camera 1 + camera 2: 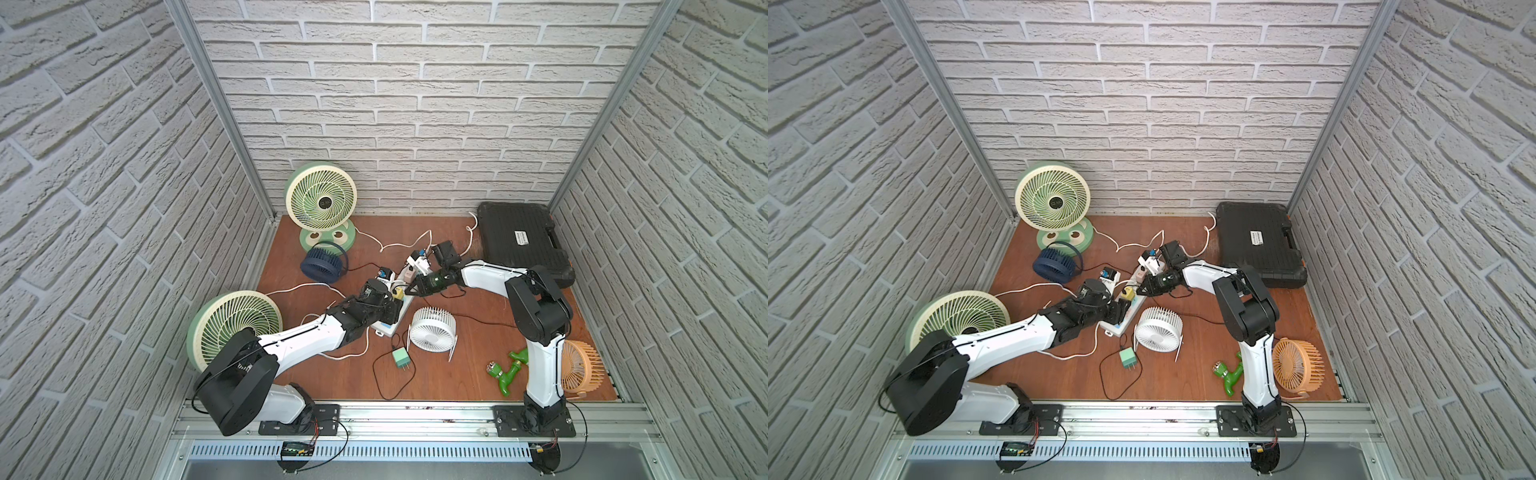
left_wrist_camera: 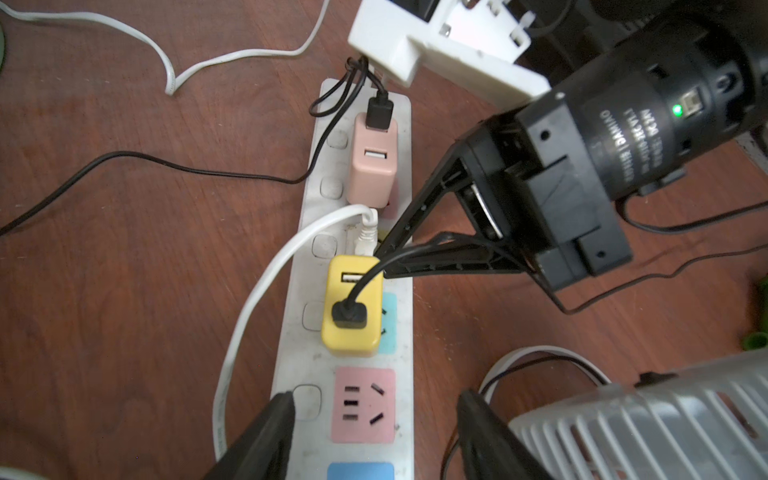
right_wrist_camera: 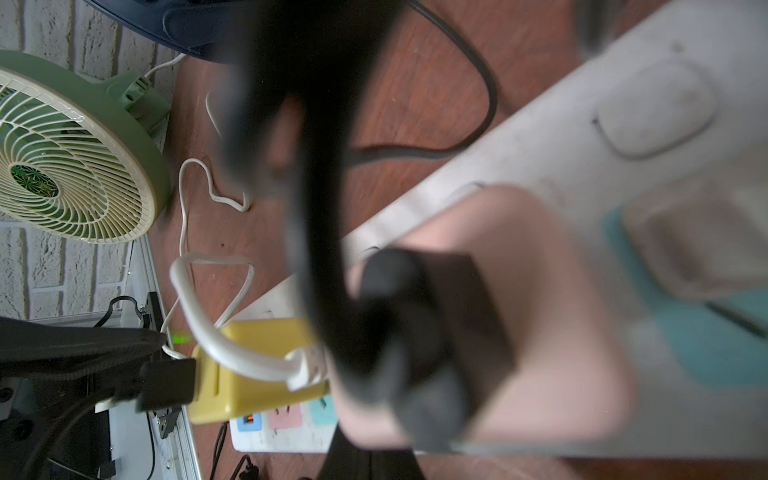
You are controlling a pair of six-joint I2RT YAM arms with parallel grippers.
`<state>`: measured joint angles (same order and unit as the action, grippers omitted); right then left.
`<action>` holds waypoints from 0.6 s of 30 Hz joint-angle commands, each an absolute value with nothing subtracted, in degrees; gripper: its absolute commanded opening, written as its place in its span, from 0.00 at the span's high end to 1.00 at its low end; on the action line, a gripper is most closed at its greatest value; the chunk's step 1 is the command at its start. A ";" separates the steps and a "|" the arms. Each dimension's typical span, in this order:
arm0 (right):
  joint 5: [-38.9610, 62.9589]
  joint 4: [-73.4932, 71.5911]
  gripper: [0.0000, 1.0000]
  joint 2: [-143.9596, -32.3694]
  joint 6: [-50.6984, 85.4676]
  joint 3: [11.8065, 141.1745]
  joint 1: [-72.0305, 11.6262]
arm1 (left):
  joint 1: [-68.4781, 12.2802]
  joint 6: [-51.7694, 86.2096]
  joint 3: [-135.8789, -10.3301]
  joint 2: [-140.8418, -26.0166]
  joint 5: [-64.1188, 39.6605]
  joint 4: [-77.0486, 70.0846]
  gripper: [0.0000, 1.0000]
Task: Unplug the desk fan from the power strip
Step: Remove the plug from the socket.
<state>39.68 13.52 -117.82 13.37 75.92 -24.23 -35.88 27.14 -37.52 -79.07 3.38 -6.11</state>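
Note:
The power strip (image 2: 299, 291) lies mid-table, white with pastel sockets (image 1: 386, 329) (image 1: 1116, 327). Plugged into it are a pink adapter (image 2: 374, 170) with a black USB lead, a white plug (image 2: 368, 237) with a white cord, and a yellow adapter (image 2: 353, 307) with a black lead. My left gripper (image 2: 376, 399) is open, its fingers astride the strip at a bare pink socket. My right gripper (image 2: 380, 251) is shut, its tips beside the white plug and the yellow adapter's edge. A white desk fan (image 1: 432, 332) stands beside the strip. I cannot trace which cord belongs to which fan.
A loose green adapter (image 1: 401, 357) lies in front of the strip. A navy fan (image 1: 322, 264) and a green-cream fan (image 1: 321, 201) stand at the back left, with a bigger one (image 1: 235, 324) on the left. An orange fan (image 1: 579, 365), a green toy (image 1: 509, 370) and a black case (image 1: 521, 241) are on the right.

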 commanded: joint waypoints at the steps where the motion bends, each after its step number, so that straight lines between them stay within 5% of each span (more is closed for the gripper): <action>1: 38.86 10.41 0.97 -118.67 14.84 75.85 -24.61 | -35.53 26.63 -39.47 -80.64 4.32 -9.63 0.34; 18: 33.66 13.53 0.97 -119.77 14.86 76.09 -24.61 | -35.51 27.03 -44.25 -89.57 7.30 -11.25 0.48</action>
<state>38.48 13.52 -117.82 14.63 75.92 -24.27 -35.88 27.09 -42.65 -88.62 5.91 -8.73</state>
